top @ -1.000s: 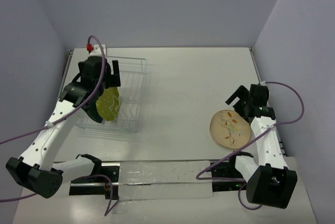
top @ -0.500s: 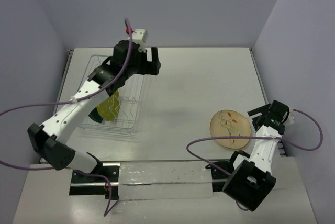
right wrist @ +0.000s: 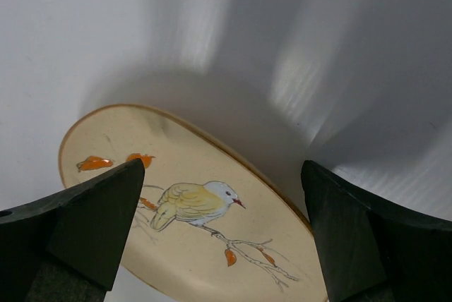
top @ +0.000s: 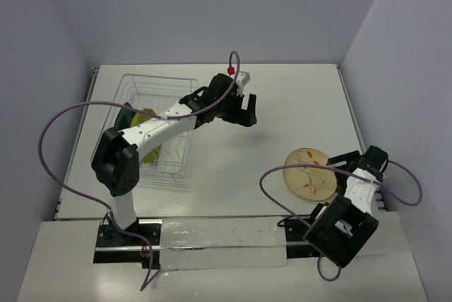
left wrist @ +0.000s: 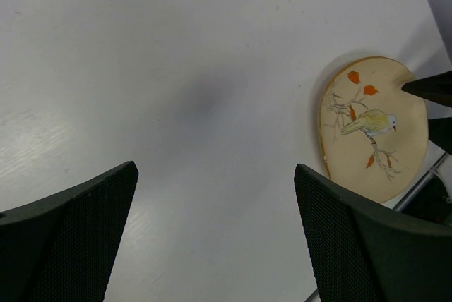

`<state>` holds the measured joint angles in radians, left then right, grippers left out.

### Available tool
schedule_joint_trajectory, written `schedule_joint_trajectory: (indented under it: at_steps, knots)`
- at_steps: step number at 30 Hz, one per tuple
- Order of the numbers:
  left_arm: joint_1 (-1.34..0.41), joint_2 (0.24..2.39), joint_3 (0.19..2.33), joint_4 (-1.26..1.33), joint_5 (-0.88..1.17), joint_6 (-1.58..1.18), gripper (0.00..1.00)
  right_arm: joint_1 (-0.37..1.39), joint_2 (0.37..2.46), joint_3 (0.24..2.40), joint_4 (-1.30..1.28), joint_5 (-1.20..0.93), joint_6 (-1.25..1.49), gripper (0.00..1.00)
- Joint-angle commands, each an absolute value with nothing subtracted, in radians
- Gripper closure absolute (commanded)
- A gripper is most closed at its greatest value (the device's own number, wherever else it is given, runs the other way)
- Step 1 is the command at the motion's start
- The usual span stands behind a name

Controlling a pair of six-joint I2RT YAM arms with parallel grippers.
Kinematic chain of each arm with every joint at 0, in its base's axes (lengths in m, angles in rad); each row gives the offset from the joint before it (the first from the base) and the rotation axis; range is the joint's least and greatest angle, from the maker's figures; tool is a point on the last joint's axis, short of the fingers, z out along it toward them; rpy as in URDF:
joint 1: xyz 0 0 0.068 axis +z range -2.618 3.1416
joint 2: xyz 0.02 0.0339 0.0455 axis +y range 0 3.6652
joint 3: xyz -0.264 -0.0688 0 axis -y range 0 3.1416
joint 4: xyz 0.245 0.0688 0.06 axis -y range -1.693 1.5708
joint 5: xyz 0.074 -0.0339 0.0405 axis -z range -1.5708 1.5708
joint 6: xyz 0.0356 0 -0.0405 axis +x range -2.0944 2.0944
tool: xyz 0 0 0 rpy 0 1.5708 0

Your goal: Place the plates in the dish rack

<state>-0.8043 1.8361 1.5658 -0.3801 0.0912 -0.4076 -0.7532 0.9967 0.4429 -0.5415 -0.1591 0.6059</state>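
The cream plate [top: 308,173] with a bird and orange leaves lies flat on the table at the right. My right gripper [top: 343,165] stands open at its right edge; in the right wrist view the plate [right wrist: 191,207] lies below and between the spread fingers of that gripper [right wrist: 222,168], untouched. My left gripper [top: 239,116] hangs open over the bare table middle, and in its wrist view the gripper [left wrist: 215,175] holds nothing, with the cream plate [left wrist: 374,129] ahead to the right. The yellow-green plate [top: 149,152] stands in the dish rack [top: 161,83], partly behind my left arm.
The wire rack fills the back left of the table. Purple walls close in on the left, back and right. My left arm stretches diagonally over the rack's right side. A purple cable [top: 272,189] on my right arm loops in the air across the cream plate.
My left arm has swung right, from over the rack out to the table's middle. My right gripper has dropped back to the plate's right edge. Both stay open.
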Motion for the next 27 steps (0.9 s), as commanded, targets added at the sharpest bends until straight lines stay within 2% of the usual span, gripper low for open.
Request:
schedule_joint_trajectory:
  at_steps: [1,7,12,15,18,21,27]
  knots:
    - [-0.850,1.907,1.553,-0.256,0.196,-0.496,0.01,-0.725,1.069,0.427,-0.458,-0.273,0.578,0.00]
    - [-0.907,2.034,1.511,-0.101,0.318,-0.636,0.01,-0.617,1.110,0.415,-0.440,-0.322,0.574,0.00]
    - [-0.977,2.107,1.538,-0.097,0.278,-0.675,0.01,-0.584,1.093,0.407,-0.424,-0.356,0.572,0.01]
    - [-1.003,2.129,1.536,-0.098,0.248,-0.705,0.03,-0.554,1.079,0.409,-0.438,-0.326,0.575,0.05]
    - [-1.016,2.132,1.518,-0.093,0.227,-0.742,0.05,-0.540,1.066,0.407,-0.439,-0.318,0.581,0.00]
    - [-1.026,2.150,1.464,-0.028,0.244,-0.787,0.11,-0.540,1.066,0.407,-0.439,-0.317,0.584,0.00]
    - [-1.053,2.207,1.490,-0.022,0.230,-0.817,0.22,-0.528,1.089,0.396,-0.428,-0.345,0.577,0.00]
